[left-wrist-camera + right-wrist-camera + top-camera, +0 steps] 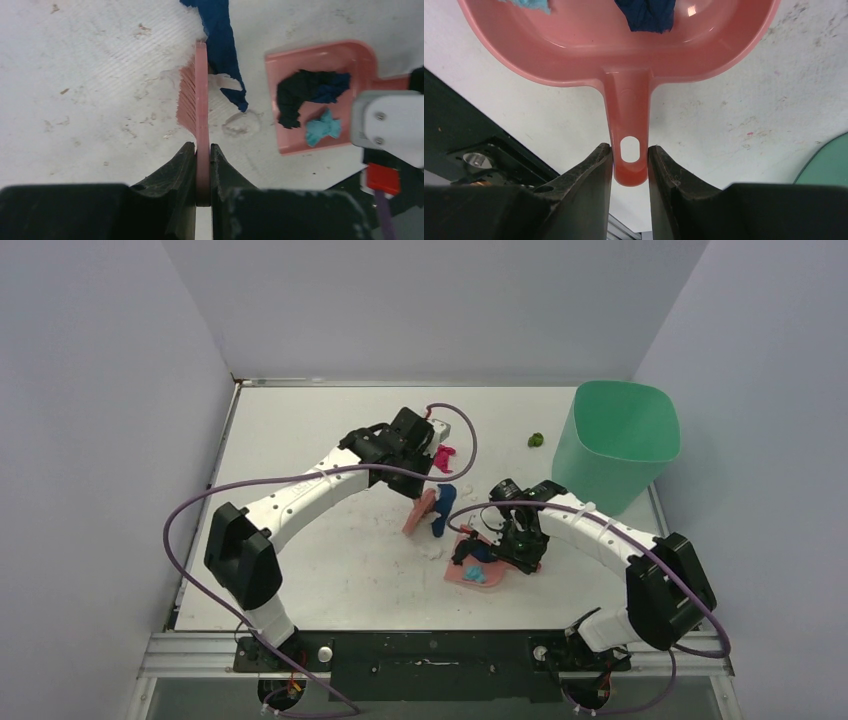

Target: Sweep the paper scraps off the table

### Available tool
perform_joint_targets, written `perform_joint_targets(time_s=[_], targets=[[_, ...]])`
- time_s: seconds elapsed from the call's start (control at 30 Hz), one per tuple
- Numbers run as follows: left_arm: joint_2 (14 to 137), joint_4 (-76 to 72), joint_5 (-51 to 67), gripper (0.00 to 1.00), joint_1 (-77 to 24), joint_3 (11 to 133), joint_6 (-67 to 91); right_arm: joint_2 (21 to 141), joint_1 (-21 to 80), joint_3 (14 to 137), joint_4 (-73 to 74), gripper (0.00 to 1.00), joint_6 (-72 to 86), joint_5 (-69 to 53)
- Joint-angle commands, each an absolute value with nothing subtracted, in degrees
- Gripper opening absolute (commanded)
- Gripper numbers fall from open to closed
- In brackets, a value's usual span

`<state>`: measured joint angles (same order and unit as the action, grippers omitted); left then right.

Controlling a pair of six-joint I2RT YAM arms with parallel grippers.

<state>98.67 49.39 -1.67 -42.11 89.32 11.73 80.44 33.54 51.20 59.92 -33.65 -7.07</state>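
My left gripper is shut on the handle of the pink brush, bristles on the table. A dark blue scrap lies against the brush. My right gripper is shut on the handle of the pink dustpan, which holds a dark blue scrap and a cyan scrap. A magenta scrap and a green scrap lie farther back. White bits lie near the brush.
A green bin stands at the back right, close behind my right arm. The table's metal edge rail runs along the near side by the arm bases. Grey walls close in the left, back and right.
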Motion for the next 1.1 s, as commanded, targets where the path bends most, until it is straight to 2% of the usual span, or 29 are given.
perform_joint_targets(time_s=[0.0, 0.2, 0.37, 0.63, 1.07], targets=[[94.6, 44.4, 6.5, 0.00, -45.2, 86.8, 18.3, 82.4, 34.0, 54.4, 55.4, 0.06, -29.2, -5.8], [91.7, 41.4, 12.0, 0.00, -46.9, 85.9, 22.3, 84.5, 34.2, 56.1, 53.0, 0.06, -27.9, -6.3], [87.4, 40.1, 11.6, 0.00, -47.1, 84.4, 24.7, 82.5, 34.2, 55.2, 50.7, 0.06, -28.1, -6.4], [77.2, 37.4, 3.3, 0.00, -47.0, 83.7, 29.1, 74.4, 34.0, 53.5, 48.5, 0.05, -29.8, -7.2], [64.3, 38.3, -5.0, 0.00, -47.0, 84.0, 29.4, 64.8, 33.8, 59.5, 53.7, 0.05, -31.3, -10.9]])
